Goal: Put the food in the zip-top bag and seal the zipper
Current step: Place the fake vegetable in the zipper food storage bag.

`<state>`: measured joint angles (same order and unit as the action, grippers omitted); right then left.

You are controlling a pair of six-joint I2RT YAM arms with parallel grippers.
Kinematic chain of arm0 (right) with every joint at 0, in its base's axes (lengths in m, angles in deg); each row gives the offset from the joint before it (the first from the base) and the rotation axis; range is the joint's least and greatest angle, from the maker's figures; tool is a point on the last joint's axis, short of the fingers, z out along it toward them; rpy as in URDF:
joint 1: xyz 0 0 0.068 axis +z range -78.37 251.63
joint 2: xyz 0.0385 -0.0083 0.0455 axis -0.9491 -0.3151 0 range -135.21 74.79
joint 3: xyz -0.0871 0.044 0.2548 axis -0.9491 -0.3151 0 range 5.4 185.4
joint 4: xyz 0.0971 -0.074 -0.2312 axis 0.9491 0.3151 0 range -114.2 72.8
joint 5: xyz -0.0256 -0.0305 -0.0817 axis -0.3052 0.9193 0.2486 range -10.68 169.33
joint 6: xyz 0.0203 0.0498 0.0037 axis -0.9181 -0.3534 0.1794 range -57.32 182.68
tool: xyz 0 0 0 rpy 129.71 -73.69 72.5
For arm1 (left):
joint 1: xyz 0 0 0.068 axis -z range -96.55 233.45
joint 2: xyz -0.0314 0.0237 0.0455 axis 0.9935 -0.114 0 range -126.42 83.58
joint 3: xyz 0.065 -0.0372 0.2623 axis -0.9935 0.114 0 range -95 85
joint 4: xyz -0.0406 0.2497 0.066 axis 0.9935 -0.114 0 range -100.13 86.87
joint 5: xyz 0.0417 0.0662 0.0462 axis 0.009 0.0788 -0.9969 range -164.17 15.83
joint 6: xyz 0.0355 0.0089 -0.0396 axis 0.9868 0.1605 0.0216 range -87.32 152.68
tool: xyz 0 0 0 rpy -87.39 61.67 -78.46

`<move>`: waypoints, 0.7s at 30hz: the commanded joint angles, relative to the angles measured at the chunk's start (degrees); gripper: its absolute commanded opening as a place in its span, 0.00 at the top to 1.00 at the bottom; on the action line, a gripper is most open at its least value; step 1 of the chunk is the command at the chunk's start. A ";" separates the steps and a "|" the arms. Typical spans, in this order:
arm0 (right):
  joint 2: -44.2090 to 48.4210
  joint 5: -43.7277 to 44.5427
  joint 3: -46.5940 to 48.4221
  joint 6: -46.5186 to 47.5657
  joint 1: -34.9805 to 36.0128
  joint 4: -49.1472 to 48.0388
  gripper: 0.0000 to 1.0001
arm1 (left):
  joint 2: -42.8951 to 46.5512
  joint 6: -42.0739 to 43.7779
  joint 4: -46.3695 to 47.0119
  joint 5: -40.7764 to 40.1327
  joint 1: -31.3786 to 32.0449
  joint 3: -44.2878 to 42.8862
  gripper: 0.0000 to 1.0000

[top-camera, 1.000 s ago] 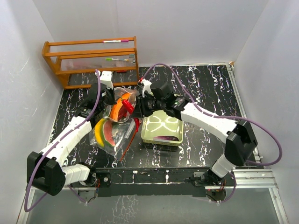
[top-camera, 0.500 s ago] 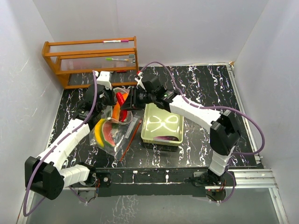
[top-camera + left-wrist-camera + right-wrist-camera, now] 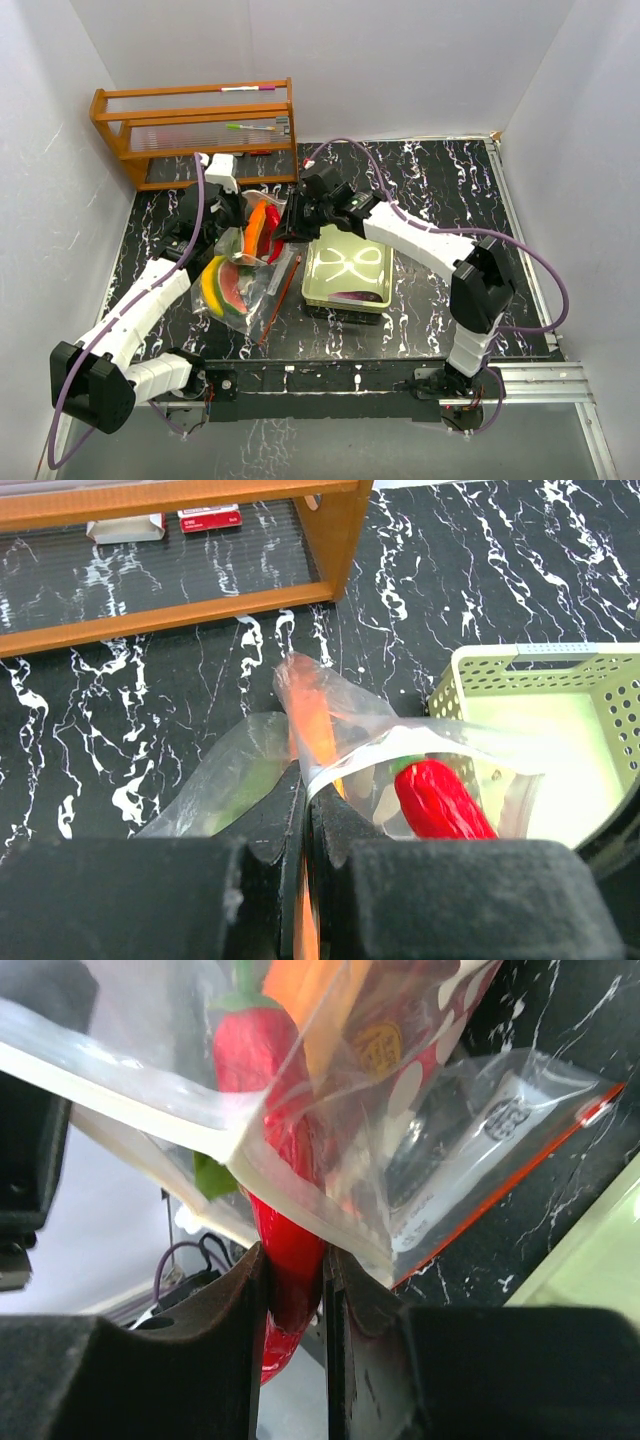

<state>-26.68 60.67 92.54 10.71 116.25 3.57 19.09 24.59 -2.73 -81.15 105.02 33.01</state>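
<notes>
The clear zip-top bag point(image 3: 240, 285) lies left of centre with a yellow banana point(image 3: 209, 285) and a watermelon slice point(image 3: 232, 290) inside. My left gripper point(image 3: 232, 218) is shut on the bag's upper rim point(image 3: 330, 765) and holds the mouth up. My right gripper point(image 3: 284, 228) is shut on the red chilli point(image 3: 290, 1260). The chilli's green stem end sits inside the bag's mouth, next to the orange wedge point(image 3: 320, 1000). The chilli also shows through the film in the left wrist view point(image 3: 435, 800). A purple aubergine point(image 3: 356, 297) lies in the basket.
The pale green slatted basket point(image 3: 325, 285) stands just right of the bag and shows in the left wrist view point(image 3: 530, 675). A wooden rack point(image 3: 195, 130) holding pens stands at the back left. A red-edged piece of clear film lies just left of the basket.
My right gripper turned the chilli a little at the bag's mouth. My left gripper kept its hold on the bag's rim.
</notes>
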 commanded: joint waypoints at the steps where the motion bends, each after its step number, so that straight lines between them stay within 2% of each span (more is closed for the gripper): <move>1: -2.63 6.90 7.87 2.70 0.24 1.46 0.92 | 2.77 -0.74 3.31 1.16 -0.23 0.32 1.00; 6: -8.68 11.38 16.44 5.40 0.19 5.45 0.89 | 2.95 -0.87 3.46 1.40 -0.20 0.56 1.00; 13: -9.68 15.63 18.94 7.90 0.20 8.06 0.55 | 3.06 -0.79 3.55 1.14 -0.20 0.72 1.00; 16: -8.09 16.27 18.33 8.71 0.20 8.31 0.50 | 2.73 -0.92 3.65 1.30 -0.18 0.66 1.00; 21: -3.95 15.44 15.56 10.04 0.52 7.20 0.49 | 2.35 -0.95 3.48 1.33 -0.20 0.48 1.00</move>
<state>-36.82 74.88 108.23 18.67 116.36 12.53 19.33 24.08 -2.27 -80.60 104.99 33.71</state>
